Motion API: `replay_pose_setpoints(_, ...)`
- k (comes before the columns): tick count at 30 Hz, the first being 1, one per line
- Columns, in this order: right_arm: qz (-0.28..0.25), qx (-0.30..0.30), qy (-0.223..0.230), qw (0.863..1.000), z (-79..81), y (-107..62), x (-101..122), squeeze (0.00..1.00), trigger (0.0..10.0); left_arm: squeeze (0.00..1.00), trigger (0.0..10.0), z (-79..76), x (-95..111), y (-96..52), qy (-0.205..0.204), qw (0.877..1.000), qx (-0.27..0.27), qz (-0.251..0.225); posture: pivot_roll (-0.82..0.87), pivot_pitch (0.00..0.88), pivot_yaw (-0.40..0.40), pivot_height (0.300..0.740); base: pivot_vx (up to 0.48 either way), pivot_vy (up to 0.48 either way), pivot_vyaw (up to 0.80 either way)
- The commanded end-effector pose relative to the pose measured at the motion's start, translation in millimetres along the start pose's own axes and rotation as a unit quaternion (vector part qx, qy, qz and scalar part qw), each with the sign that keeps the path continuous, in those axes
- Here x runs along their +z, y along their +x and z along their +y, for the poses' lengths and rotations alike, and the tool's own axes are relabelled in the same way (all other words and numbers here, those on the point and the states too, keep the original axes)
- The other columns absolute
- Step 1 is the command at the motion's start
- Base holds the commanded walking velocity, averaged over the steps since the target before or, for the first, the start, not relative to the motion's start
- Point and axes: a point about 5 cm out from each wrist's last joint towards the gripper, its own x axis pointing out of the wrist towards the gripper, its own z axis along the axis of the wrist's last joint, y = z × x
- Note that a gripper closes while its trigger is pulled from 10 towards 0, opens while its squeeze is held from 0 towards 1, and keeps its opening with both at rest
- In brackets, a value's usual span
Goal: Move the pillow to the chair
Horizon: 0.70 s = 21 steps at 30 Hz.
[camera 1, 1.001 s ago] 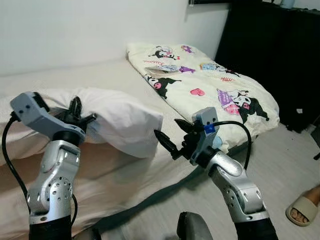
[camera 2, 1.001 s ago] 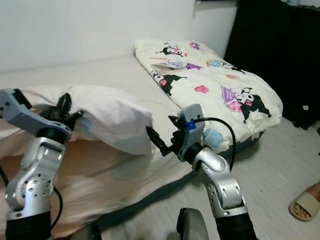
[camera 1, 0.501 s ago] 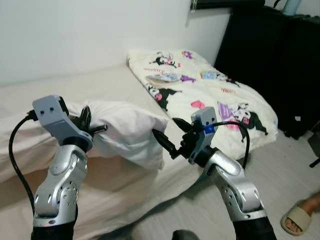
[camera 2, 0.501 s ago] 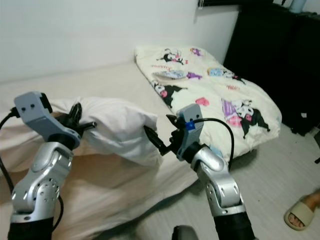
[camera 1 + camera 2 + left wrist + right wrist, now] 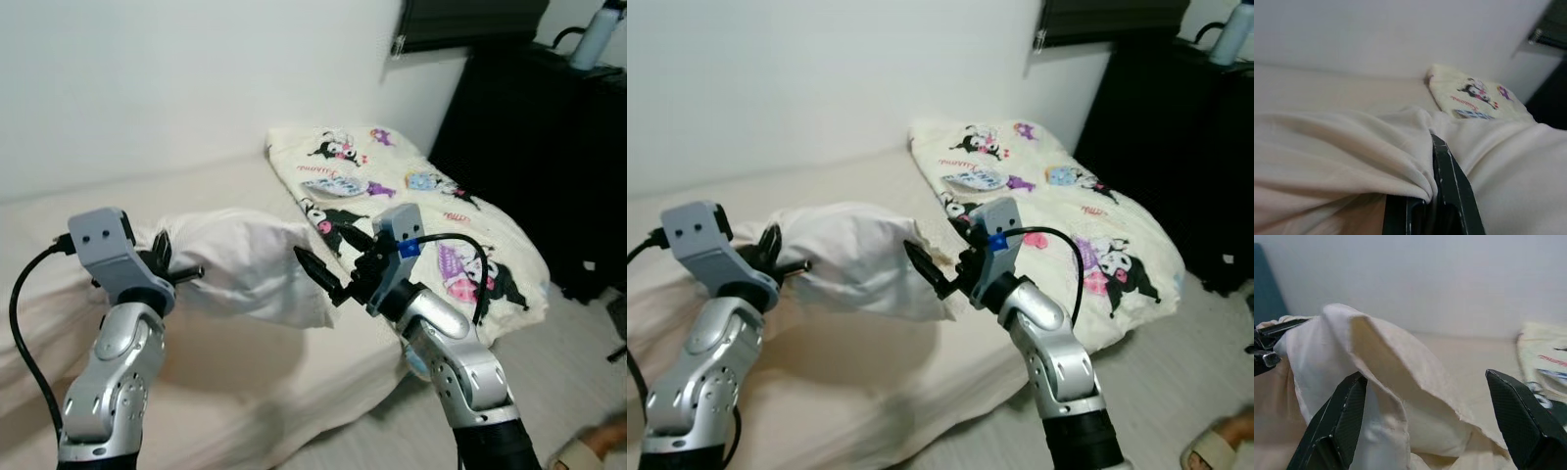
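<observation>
Two grippers on pillow (image 5: 245, 269): left gripper (image 5: 171, 269) pinches fabric end; right gripper (image 5: 328, 274) spread wide at opposite corner. Soft, light, floppy; grip bunched corners.

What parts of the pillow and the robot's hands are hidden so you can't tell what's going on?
- Left gripper: in the left wrist view, pillow cloth folds over its left finger, hiding that tip.
- Pillow's underside: hidden in both eye views by the pillow itself, so whether it touches the bed is unclear.
- Right gripper: its fingers stand wide apart; the pillow's corner hides whether either presses in.
- Slipper: cut off by the picture's edge.
</observation>
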Motion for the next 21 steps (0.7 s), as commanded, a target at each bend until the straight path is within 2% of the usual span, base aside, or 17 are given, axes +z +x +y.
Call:
replay_pose_setpoints(1,0.006,-0.008,0.003,1.0,-2.1,-0.9,-4.3,0.0,10.0,0.0,10.0,-6.8,5.7,-1.1,0.007,0.999,-0.021,-0.024,-0.04,0.0,-0.085,0.74,0.0,0.0,0.0)
replay_pose_setpoints(10,-0.007,-0.008,0.002,1.0,-3.4,-1.6,-2.7,0.0,10.0,0.0,10.0,-7.9,-5.3,-7.3,0.015,0.999,-0.026,-0.013,-0.04,0.0,-0.085,0.74,0.0,0.0,0.0)
replay_pose_setpoints(16,0.0,-0.012,0.004,1.0,-3.8,-0.9,-4.4,0.0,10.0,0.0,10.0,-10.7,-4.7,-6.7,0.01,0.999,-0.03,-0.015,-0.04,0.0,-0.086,0.74,0.0,0.0,0.0)
replay_pose_setpoints(21,0.016,-0.021,0.007,1.0,-6.2,0.4,-8.5,0.0,10.0,0.0,10.0,-15.0,-4.2,-4.6,0.004,0.999,-0.041,-0.02,-0.04,0.0,-0.084,0.74,0.0,0.0,-0.72)
